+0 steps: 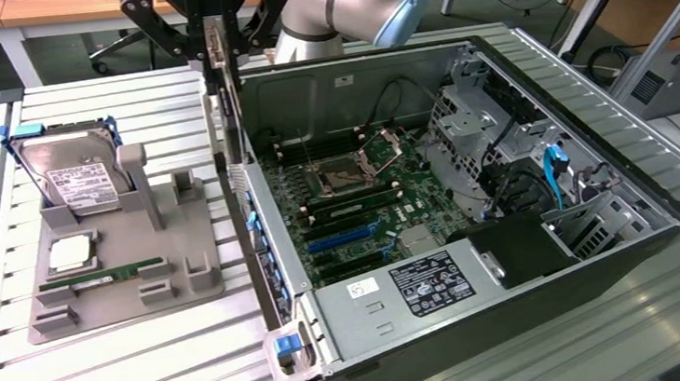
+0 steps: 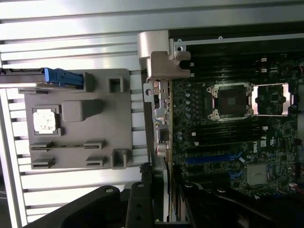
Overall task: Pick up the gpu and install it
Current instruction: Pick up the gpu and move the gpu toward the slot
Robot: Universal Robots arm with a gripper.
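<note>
Item under inspection: the gpu [image 1: 225, 117], clear of all supports and clamped between the fingers [image 1: 182, 33] of the gripper [image 1: 216, 43]. It presents edge-on as a thin dark strip. Its long axis stands upright in the exterior view, with silver bracket metal showing at the upper end, at the grip. The lower end hangs free over the case's side wall on the exterior view's left.

In the wrist view the gpu [image 2: 160, 123] runs out from the gripper [image 2: 159, 185] along that same wall, and the bracket's silver connectors are visible.

On one side lies the open computer case [image 1: 639, 180]. The motherboard [image 1: 354, 198] is exposed, showing its CPU socket [image 1: 345, 176], blue expansion slots [image 1: 338, 237] and power supply [image 1: 412, 286]. The case interior is open from above, bounded by the drive cage on the far side.

On the other side sits a gray fixture [image 1: 184, 252] on the slatted worktop [image 1: 121, 380], just beside the case. It carries a hard drive [image 1: 84, 182], a CPU chip [image 1: 72, 254] and a RAM stick [image 1: 105, 277]. Bare worktop lies nearer the camera.
</note>
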